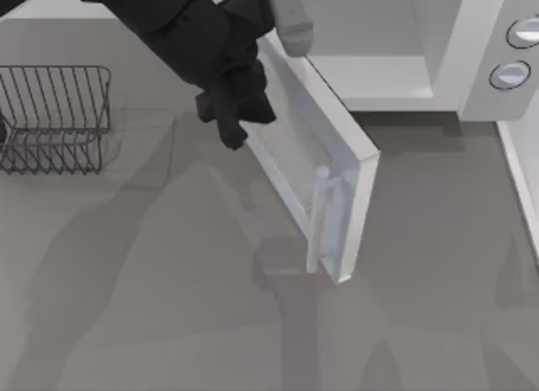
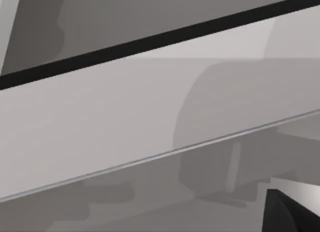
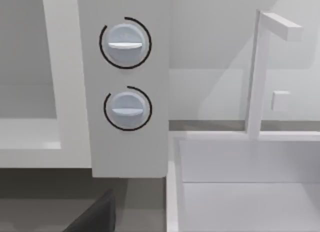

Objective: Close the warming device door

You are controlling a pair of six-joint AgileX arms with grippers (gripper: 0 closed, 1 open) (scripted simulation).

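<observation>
The warming device (image 1: 438, 45) stands at the far right of the table (image 1: 168, 324) in the top view, its pale cavity open and its two round knobs (image 1: 511, 73) on the side panel facing forward. The door (image 1: 316, 168) swings out from the hinge at the cavity's left edge and angles toward the near side of the table, roughly half open, with its slim bar handle (image 1: 317, 218) near the free end. The left arm reaches in from the top left, and the left tool (image 1: 236, 121) sits against the outer face of the door, close to the hinged half; whether its fingers are apart or together cannot be told. The left wrist view looks closely along the door's (image 2: 125, 127) pale surface and frame edge. A dark wire rack (image 1: 55, 117) stands at the table's left edge, well apart from the door. The right wrist view faces the knob panel (image 3: 125, 92) with both knobs one above the other, the cavity to one side and a white sink-like fixture (image 3: 250, 177) with a tap beside the device.
</observation>
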